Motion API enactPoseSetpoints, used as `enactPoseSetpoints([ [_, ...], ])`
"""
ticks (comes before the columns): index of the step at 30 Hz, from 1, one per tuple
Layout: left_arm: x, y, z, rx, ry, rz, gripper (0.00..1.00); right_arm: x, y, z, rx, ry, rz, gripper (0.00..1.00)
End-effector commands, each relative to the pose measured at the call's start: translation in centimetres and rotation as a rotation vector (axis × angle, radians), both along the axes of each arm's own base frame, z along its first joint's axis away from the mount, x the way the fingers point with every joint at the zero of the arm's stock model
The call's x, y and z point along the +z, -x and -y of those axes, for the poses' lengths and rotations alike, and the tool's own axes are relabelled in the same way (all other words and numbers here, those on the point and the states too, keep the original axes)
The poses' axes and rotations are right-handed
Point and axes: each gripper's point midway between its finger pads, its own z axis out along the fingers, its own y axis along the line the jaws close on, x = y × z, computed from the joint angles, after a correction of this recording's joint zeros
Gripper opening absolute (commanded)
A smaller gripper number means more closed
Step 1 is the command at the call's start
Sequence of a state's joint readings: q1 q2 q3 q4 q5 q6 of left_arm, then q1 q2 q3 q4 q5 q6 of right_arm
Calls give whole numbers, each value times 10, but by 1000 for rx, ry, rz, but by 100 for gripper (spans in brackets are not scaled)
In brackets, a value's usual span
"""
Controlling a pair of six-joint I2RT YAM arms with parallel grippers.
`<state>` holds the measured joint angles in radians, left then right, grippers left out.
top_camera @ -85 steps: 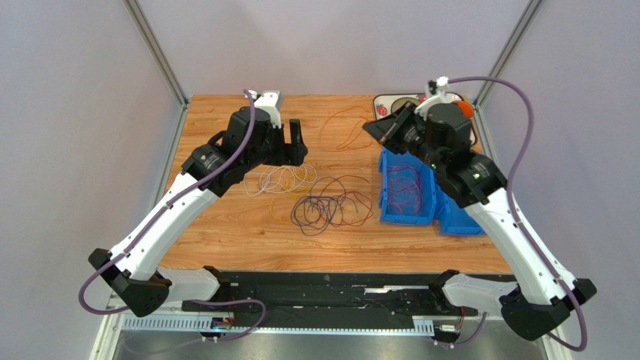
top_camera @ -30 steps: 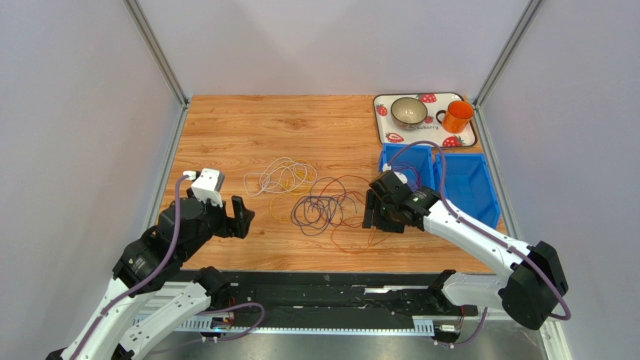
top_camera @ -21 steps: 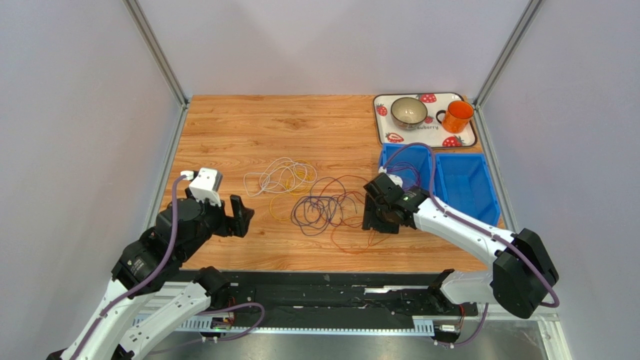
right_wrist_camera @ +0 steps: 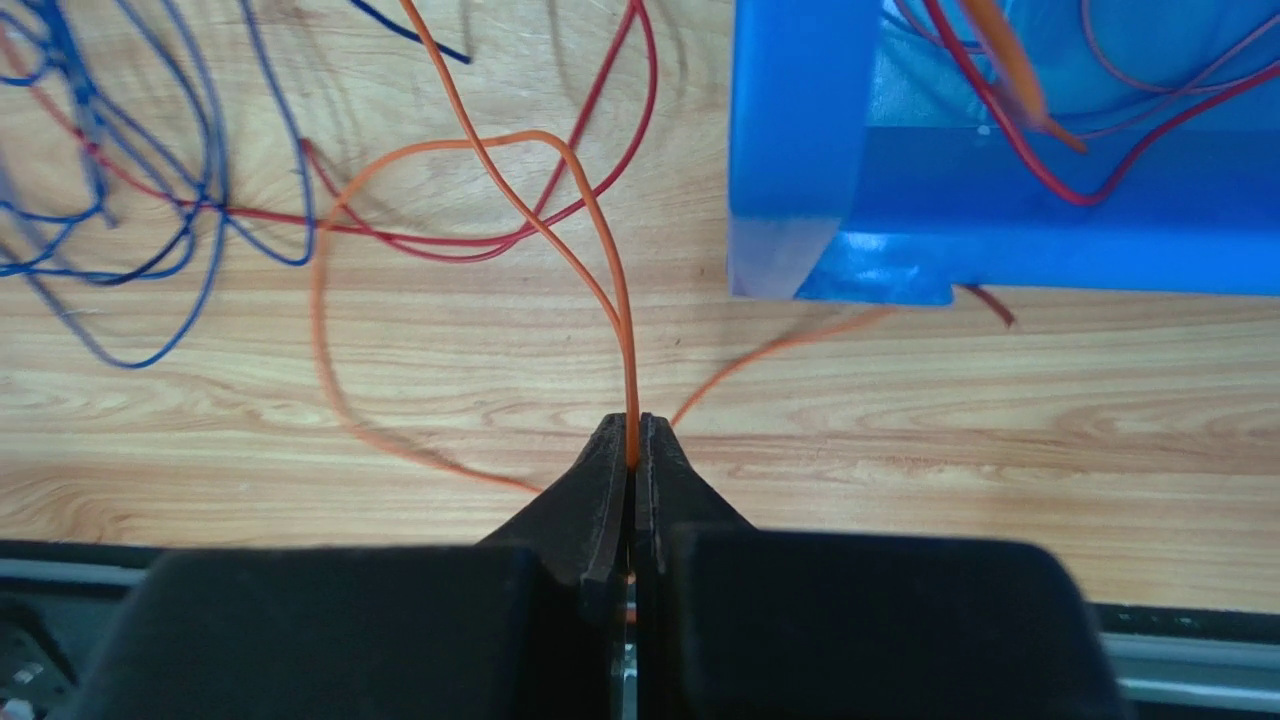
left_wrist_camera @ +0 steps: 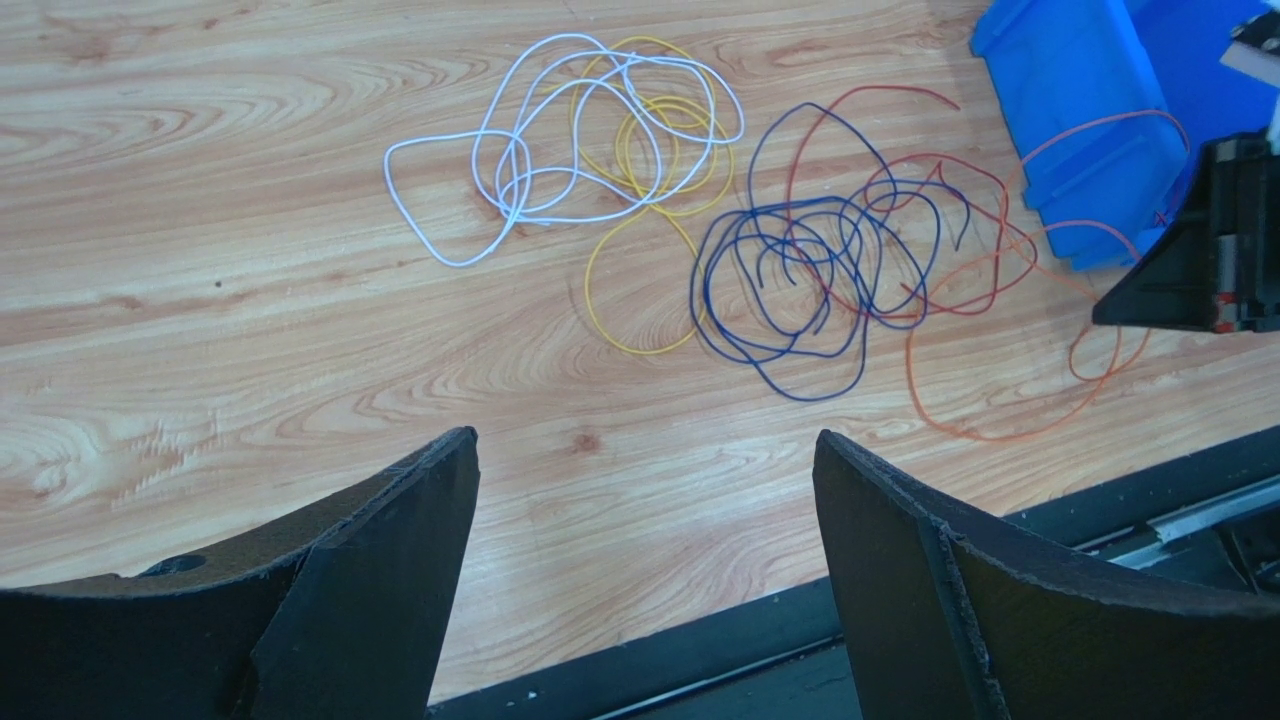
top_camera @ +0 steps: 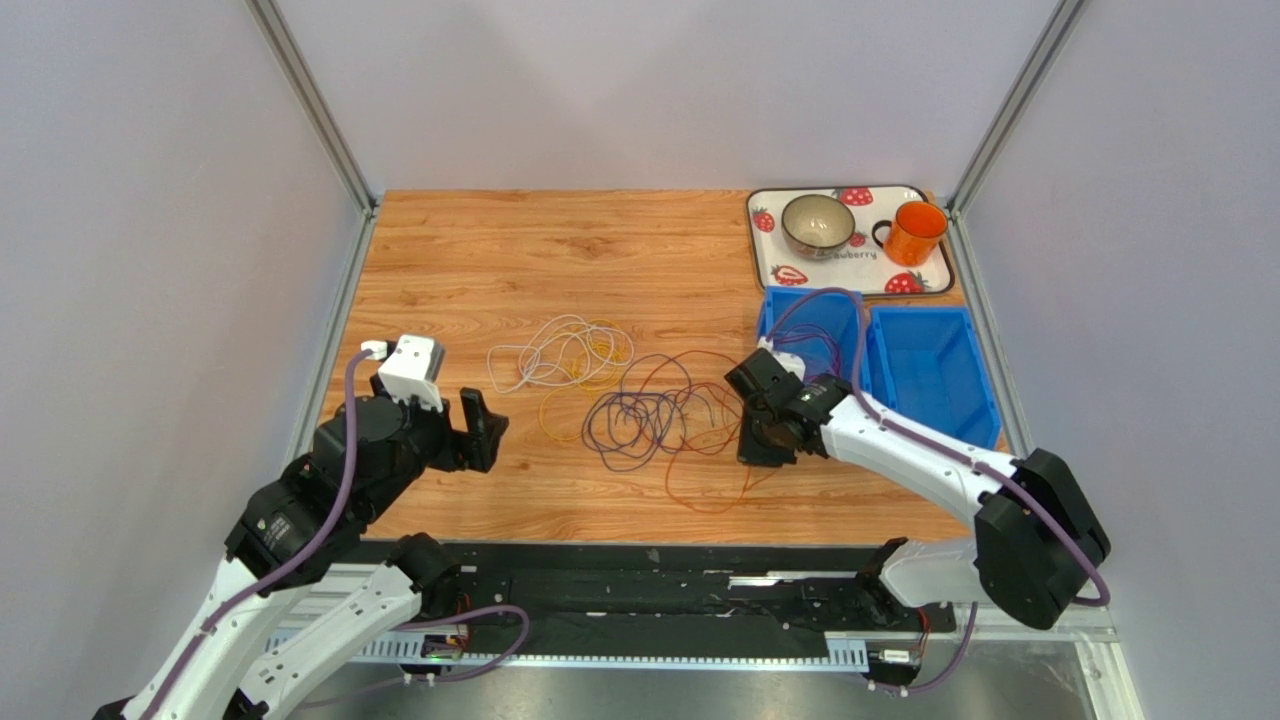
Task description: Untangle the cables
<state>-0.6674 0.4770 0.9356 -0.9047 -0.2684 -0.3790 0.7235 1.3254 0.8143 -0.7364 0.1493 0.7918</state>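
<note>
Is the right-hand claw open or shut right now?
Shut. The right gripper has its tips pressed together, pinching the orange cable between them.

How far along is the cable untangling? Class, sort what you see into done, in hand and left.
Done: a few cables lie in the blue bin. In hand: the right end effector is shut on an orange cable. Left: white cable and yellow cable loops overlap, purple and red cables lie tangled on the table, and the left end effector hangs open, empty.
</note>
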Motion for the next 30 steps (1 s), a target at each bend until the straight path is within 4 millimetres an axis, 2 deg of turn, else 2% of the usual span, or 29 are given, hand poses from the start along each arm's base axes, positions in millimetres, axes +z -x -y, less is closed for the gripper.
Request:
enactPoseSetpoints([
  [1, 5, -5, 1, 1, -2, 30, 90, 68, -16, -6, -10, -65, 129, 0],
  [3, 4, -5, 1, 2, -3, 29, 90, 92, -14, 1, -8, -68, 166, 0],
  [4, 4, -5, 0, 2, -2, 30, 90, 113, -19, 0, -10, -92, 210, 0],
  [8, 4, -5, 0, 2, -1, 33, 89, 164, -26, 15, -36, -114, 350, 0],
  [11, 5, -5, 1, 1, 0, 34, 89, 191, -33, 25, -52, -133, 417, 0],
  [18, 5, -4, 0, 3, 3, 36, 89, 212, -52, 48, -63, -89, 464, 0],
  [26, 5, -4, 0, 5, 5, 39, 89, 211, -71, 77, -74, -11, 478, 0],
  [30, 4, -4, 0, 2, 4, 36, 89, 217, -77, 97, -101, 11, 499, 0],
])
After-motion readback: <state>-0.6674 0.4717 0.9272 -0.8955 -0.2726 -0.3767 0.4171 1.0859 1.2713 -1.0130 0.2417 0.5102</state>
